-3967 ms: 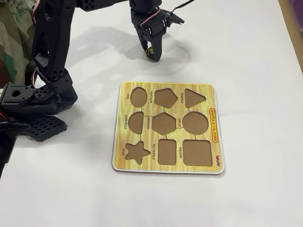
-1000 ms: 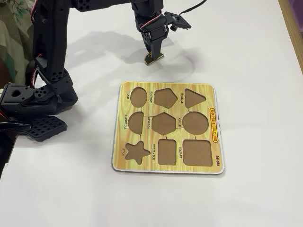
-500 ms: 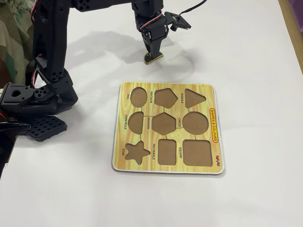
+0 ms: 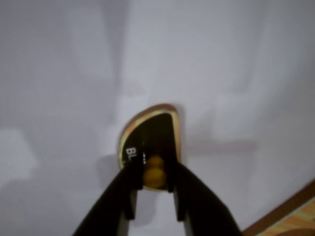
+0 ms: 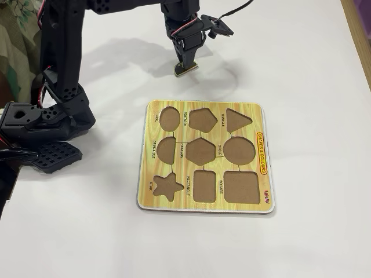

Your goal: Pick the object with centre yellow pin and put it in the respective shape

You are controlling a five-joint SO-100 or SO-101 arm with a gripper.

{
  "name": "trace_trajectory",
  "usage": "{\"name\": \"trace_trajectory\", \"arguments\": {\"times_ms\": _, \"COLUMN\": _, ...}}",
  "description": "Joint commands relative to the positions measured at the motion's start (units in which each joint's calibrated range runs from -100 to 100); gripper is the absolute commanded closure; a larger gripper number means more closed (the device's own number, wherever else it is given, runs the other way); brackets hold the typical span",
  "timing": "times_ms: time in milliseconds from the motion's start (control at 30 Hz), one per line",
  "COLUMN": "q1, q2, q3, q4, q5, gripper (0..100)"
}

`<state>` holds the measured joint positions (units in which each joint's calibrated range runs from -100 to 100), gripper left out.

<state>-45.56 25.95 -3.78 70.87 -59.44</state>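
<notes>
The black semicircle piece with a pale rim (image 4: 150, 132) rests on the white table; its yellow knob (image 4: 154, 173) sits between my two black fingers. My gripper (image 4: 153, 174) is shut on that knob. In the fixed view the same gripper (image 5: 185, 62) holds the piece (image 5: 181, 70) at the back of the table, above and behind the puzzle board (image 5: 204, 205). The board's semicircle hole (image 5: 166, 150) lies on its left side, middle row, and is empty.
The yellow wood-grain board has several empty cut-outs, among them an oval (image 5: 169, 118), a star (image 5: 168, 186) and a square (image 5: 241, 187). The arm's black base (image 5: 43, 124) stands at the left. A corner of the board (image 4: 290, 219) shows at the wrist view's lower right.
Four seconds ago the jaws stood open around the piece on the table. They have since shut on the knob.
</notes>
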Motion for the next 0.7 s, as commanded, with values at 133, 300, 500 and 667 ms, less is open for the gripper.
{"name": "trace_trajectory", "arguments": {"times_ms": 133, "q1": 0.73, "q2": -7.2, "q3": 2.07, "q4": 0.44, "q5": 0.29, "gripper": 99}}
{"name": "trace_trajectory", "arguments": {"times_ms": 300, "q1": 2.0, "q2": -12.14, "q3": 7.82, "q4": 0.44, "q5": 0.29, "gripper": 99}}
{"name": "trace_trajectory", "arguments": {"times_ms": 500, "q1": 3.66, "q2": -19.25, "q3": 14.75, "q4": 0.44, "q5": 0.29, "gripper": 99}}
{"name": "trace_trajectory", "arguments": {"times_ms": 667, "q1": 6.59, "q2": -25.28, "q3": 19.6, "q4": -0.17, "q5": 2.64, "gripper": 99}}
